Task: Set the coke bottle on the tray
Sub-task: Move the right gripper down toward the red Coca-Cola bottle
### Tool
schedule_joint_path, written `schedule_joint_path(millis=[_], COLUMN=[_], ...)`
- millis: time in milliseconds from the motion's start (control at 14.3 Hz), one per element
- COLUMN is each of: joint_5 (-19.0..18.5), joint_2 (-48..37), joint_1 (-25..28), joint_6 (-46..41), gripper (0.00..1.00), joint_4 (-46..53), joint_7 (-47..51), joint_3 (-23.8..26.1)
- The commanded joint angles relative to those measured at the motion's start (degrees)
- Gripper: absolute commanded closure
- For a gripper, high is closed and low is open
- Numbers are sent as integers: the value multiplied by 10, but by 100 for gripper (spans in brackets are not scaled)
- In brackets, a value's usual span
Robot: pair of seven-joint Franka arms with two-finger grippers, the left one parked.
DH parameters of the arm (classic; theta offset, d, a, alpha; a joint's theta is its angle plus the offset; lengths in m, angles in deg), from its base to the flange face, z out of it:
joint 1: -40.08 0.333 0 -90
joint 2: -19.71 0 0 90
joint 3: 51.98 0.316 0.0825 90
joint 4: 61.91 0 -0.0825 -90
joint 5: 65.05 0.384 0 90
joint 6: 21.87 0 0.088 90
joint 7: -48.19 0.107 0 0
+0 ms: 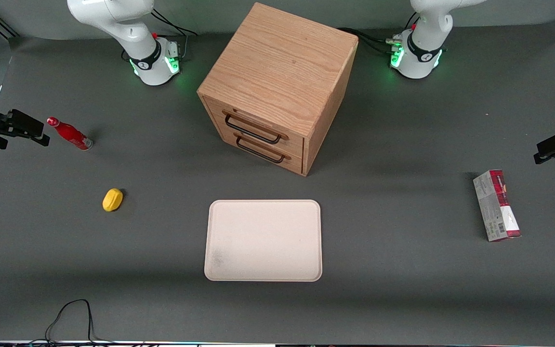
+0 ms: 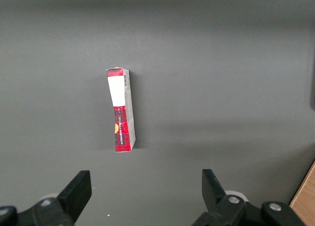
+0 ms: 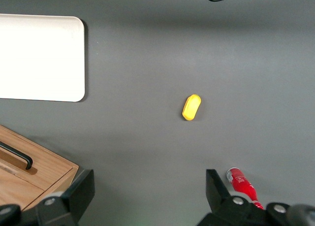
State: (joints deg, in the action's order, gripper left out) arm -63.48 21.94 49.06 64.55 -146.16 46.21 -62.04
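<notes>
The coke bottle (image 1: 70,134), small and red with a red cap and silvery base, stands upright on the grey table toward the working arm's end. It also shows in the right wrist view (image 3: 242,184), beside one finger. The cream tray (image 1: 263,241) lies flat in front of the wooden cabinet, nearer the front camera; the right wrist view shows it too (image 3: 39,58). My right gripper (image 1: 29,131) hangs above the table close to the bottle. Its fingers are wide open and empty (image 3: 150,184), with bare table between them.
A wooden two-drawer cabinet (image 1: 277,82) stands mid-table, farther from the front camera than the tray. A small yellow object (image 1: 112,199) lies between bottle and tray, nearer the camera than the bottle. A red-and-grey carton (image 1: 496,205) lies toward the parked arm's end.
</notes>
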Motion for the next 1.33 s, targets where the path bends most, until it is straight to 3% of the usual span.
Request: schedule_joint_path(millis=[0,350,770,1260], joint_5=[-11,-27,-41,-59], joint_2=[-3,-4,-140,-179], joint_1=[3,-4,-8,-8], joint_6=[-10,-10,160,370], gripper=[0,0,0,0], joint_4=[0,-55,-336,-545], joint_7=[17,14,-132,-317], joint_3=[1,-10,-143,-294])
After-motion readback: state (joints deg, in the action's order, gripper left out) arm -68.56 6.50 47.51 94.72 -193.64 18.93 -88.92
